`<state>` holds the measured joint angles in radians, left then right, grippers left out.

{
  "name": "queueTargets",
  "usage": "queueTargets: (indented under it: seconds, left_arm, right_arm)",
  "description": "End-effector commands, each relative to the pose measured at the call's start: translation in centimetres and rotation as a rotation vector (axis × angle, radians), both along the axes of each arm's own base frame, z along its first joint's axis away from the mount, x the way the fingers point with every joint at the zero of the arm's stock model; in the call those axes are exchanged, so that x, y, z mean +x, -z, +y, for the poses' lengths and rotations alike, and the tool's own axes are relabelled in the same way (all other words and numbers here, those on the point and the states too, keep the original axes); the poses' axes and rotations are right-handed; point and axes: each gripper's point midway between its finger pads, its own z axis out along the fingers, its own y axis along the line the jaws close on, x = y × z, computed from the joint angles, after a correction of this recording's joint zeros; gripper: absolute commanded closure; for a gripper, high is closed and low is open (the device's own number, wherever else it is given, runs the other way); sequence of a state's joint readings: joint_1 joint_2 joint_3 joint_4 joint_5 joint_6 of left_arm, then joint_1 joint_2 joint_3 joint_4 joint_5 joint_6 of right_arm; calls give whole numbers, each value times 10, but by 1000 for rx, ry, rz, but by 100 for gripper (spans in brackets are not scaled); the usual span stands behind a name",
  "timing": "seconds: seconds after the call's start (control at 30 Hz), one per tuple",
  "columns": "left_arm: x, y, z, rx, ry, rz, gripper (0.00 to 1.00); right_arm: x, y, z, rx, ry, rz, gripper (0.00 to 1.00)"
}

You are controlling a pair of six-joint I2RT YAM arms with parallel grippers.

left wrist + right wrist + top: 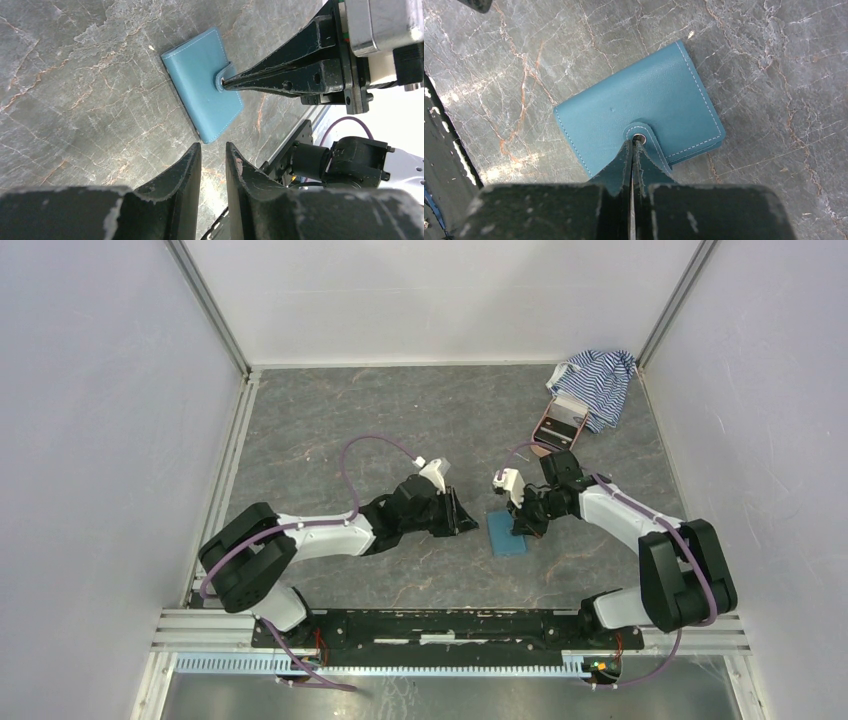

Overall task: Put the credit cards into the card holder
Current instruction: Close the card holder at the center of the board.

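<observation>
The card holder (pixel 507 532) lay closed and flat on the grey table (pixel 400 420), right of centre and nearer the arms than the far wall, with its snap tab (pixel 650 150) fastened over the front. The right gripper (pixel 632 145) had its jaws pressed together, tips meeting on the tab right at the metal snap. This looked like an attempt to work the fastening loose so the wallet could be opened. Whether any leather was actually nipped between the tips could not be told. The left gripper (pixel 213 155) hovered just left of the wallet, apart from it, its fingers parted a little with nothing seen between them. It was probably waiting there to steady the wallet or lift the cover once the snap gave. No credit cards could be made out near the wallet. A pink case (pixel 558 422) and a striped cloth (pixel 600 380) sat together in the far right corner. Filling the holder had not yet begun
</observation>
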<state>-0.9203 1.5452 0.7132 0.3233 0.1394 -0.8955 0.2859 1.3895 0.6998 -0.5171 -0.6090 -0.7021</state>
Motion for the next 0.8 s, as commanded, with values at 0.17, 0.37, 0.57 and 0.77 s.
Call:
queueTargets:
  seconds: [0.17, 0.37, 0.57, 0.77]
  left_arm:
    - [3, -22, 0, -74, 1, -91, 67]
    - [0, -27, 3, -110, -8, -107, 65]
    - [-2, -28, 3, -134, -11, -103, 63]
    - [-10, -32, 1, -212, -1, -74, 51]
  right_arm:
    - [-1, -1, 6, 10, -22, 5, 100]
    - [5, -20, 15, 71, -34, -59, 100]
    - [5, -2, 10, 1, -14, -13, 100]
    - [3, 4, 8, -39, -24, 0, 100]
